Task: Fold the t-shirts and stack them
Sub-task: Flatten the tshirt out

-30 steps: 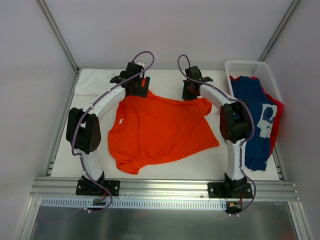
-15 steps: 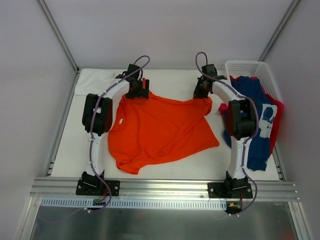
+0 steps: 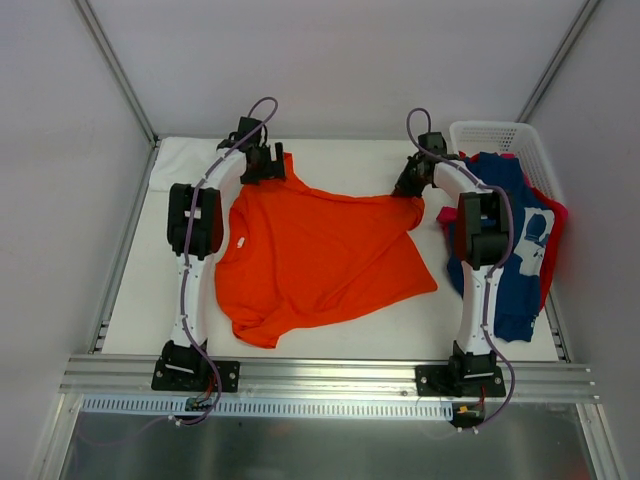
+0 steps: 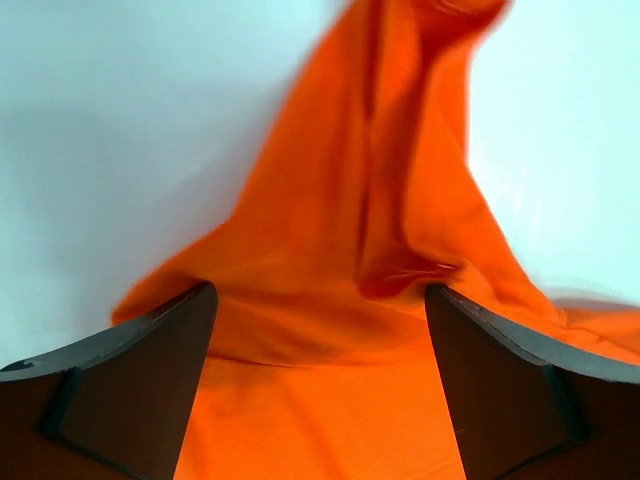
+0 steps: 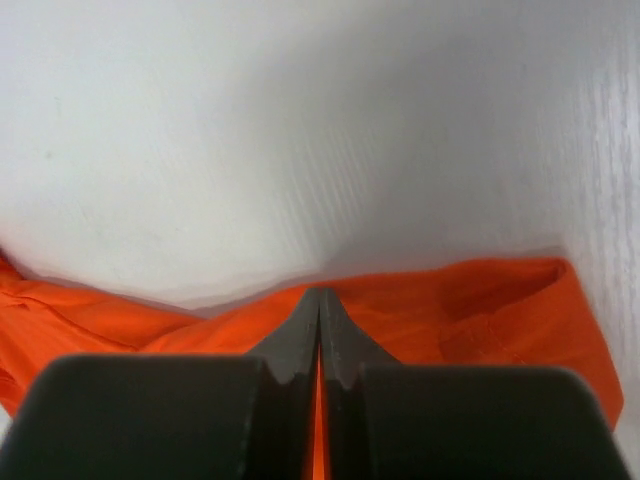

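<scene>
1. At the upper left of the top view, a white t-shirt (image 3: 185,160) is laid flat on the table (image 3: 420,320), right by the left arm.
2. The left gripper (image 4: 318,300) is held at the upper left corner of the orange t-shirt (image 3: 320,255). Its fingers are spread wide around a raised fold (nothing is clamped), presumably ready to take that corner.
3. The orange t-shirt is spread across the middle of the frame, not yet folded.
4. The right gripper (image 5: 320,295) is pressed together on the shirt's upper right edge, seemingly to draw the cloth taut.
5. At the right, a navy t-shirt (image 3: 510,290) and a pink-red t-shirt (image 3: 556,215) are draped over the lattice basket (image 3: 490,130), unfolded.
</scene>
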`<state>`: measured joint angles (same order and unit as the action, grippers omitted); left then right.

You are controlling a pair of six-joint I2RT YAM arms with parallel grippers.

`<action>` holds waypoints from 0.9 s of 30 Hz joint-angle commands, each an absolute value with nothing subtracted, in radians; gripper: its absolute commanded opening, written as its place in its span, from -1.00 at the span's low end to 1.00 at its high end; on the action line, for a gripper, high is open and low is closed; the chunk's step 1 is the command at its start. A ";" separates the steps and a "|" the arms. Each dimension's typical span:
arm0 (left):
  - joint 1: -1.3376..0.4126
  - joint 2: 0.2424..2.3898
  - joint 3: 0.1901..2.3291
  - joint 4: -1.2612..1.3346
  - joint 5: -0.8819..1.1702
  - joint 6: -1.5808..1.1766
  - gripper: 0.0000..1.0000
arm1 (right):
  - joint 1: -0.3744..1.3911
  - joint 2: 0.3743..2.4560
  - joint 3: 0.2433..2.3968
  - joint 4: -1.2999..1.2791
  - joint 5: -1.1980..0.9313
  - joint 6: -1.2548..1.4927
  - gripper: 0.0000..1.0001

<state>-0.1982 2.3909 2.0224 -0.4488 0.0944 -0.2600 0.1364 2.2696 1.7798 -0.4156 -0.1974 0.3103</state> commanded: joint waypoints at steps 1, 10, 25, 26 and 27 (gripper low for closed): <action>-0.166 2.457 2.135 -0.462 0.115 -0.279 0.76 | 0.132 2.278 1.851 -0.361 -0.255 0.327 -0.99; -0.115 2.580 2.351 -0.460 0.126 -0.308 0.81 | 0.103 2.397 2.085 -0.292 -0.242 0.342 -0.55; -0.143 2.173 2.205 -0.209 0.107 -0.278 0.87 | 0.144 1.793 1.536 0.016 -0.089 0.290 0.69; -0.150 2.073 2.107 -0.209 0.101 -0.284 0.91 | 0.149 1.737 1.496 -0.056 -0.071 0.288 0.70; -0.158 2.021 2.050 -0.207 0.091 -0.297 0.92 | 0.169 1.683 1.461 -0.099 -0.045 0.288 0.70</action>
<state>-0.1196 2.3123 2.1410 -0.2935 0.0746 -0.2893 0.1410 1.9545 1.5074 -0.0605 -0.1398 0.3260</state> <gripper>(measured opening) 0.950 0.849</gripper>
